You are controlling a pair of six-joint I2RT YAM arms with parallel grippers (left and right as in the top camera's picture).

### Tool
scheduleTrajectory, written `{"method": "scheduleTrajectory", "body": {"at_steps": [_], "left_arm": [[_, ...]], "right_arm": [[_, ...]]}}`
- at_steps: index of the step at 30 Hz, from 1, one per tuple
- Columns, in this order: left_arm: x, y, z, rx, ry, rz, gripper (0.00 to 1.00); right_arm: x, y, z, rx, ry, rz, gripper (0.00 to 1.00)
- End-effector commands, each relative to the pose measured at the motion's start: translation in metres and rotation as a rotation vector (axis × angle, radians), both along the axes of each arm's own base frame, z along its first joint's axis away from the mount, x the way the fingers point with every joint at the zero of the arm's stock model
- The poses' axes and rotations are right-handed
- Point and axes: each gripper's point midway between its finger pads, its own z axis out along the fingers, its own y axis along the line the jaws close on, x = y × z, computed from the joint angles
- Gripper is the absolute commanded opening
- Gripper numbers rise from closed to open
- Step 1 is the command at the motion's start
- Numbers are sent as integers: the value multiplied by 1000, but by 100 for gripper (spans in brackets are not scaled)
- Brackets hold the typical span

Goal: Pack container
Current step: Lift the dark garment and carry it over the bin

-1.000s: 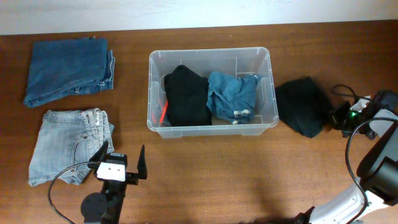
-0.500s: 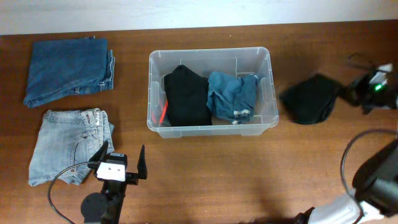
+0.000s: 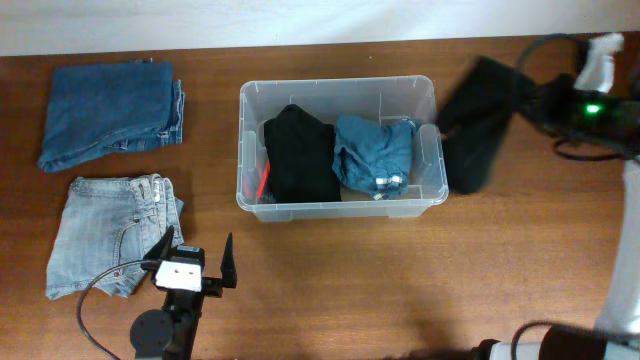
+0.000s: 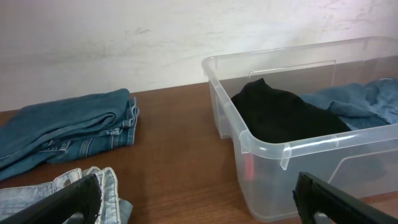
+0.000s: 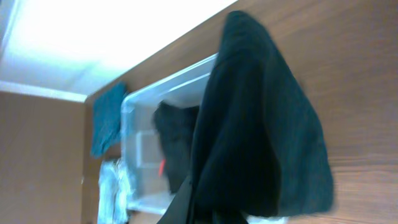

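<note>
my right tool [image 3: 533,96] grasps a black garment [image 3: 478,120], aloft just beside the right end of the container [image 3: 338,83] on the desk [image 3: 400,280]; my left tool [image 3: 197,256] sits released near pale jeans [image 3: 110,232]

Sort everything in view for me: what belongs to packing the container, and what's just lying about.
In the job:
container; folded black garment and blue garment inside it; hanging black garment, gripped by the right gripper beside the container.

Lying about for now:
dark jeans and light jeans, folded on the table, untouched; left gripper, open, holding nothing.
</note>
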Motion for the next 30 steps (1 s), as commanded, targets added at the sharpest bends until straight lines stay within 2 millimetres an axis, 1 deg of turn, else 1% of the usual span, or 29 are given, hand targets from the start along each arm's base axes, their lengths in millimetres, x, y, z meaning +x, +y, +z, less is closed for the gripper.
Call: {"method": "scheduleTrajectory", "body": {"at_steps": [1,3,4,7,8,10,13,15,17,19,20,21,23,25,27,28,30], "left_arm": [[0,-1,-1,7,-1,-10,99],[0,-1,-1,7,-1,-10,99],[0,-1,-1,7,-1,-10,99],[0,-1,-1,7,-1,-10,99],[0,-1,-1,7,-1,-10,99],[0,-1,-1,7,-1,-10,99],[0,-1,-1,7,-1,-10,99],[0,-1,-1,7,-1,-10,99],[0,-1,-1,7,-1,-10,99],[0,-1,-1,7,-1,-10,99],[0,-1,-1,7,-1,-10,99],[0,-1,-1,7,-1,-10,99],[0,-1,-1,7,-1,-10,100],[0,-1,-1,7,-1,-10,99],[0,-1,-1,7,-1,-10,99],[0,-1,-1,7,-1,-10,100],[0,-1,-1,7,-1,-10,99]], "right_arm": [[-13,54,30,17,-72,127,4],[-16,80,33,15,-83,189,4],[-15,89,34,-3,-86,198,4],[-12,100,35,-49,-89,174,4],[-11,109,38,-50,-110,193,4],[-11,120,41,-47,-127,220,4],[-12,125,43,-47,-138,235,4],[-12,125,49,-47,-155,235,4],[-12,126,66,-49,-200,235,4],[-15,128,89,-50,-264,239,4],[-17,129,105,-51,-306,242,4],[-23,133,126,-47,-364,249,4],[-31,138,152,-29,-423,250,4],[-42,148,172,-5,-467,267,4],[-48,157,181,16,-487,289,4],[-52,167,184,37,-490,307,4],[-54,182,185,53,-494,348,4]]}}
